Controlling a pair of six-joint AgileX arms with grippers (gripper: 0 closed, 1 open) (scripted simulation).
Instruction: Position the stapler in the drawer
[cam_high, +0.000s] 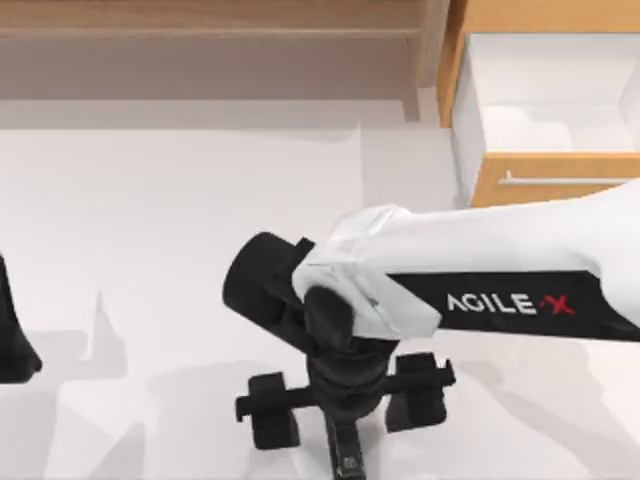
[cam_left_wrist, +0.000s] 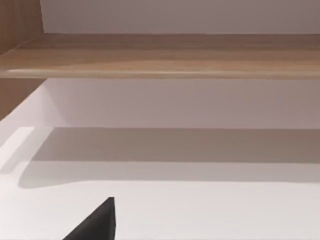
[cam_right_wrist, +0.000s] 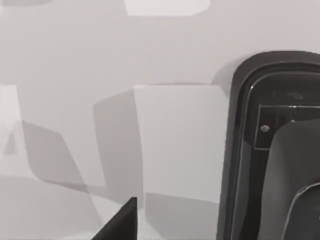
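White walls of the open drawer (cam_high: 470, 110) at the counter's (cam_high: 180, 200) far right hold nothing yet, while the right tool (cam_high: 345, 400), fingers spread wide, hangs over the black stapler (cam_high: 347, 455) at the near edge, not gripping it.

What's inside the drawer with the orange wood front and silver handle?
The light orange-wood drawer is pulled open. Inside I see its white walls and white floor, with nothing lying there. Its right end runs off the picture, so that part is unseen.
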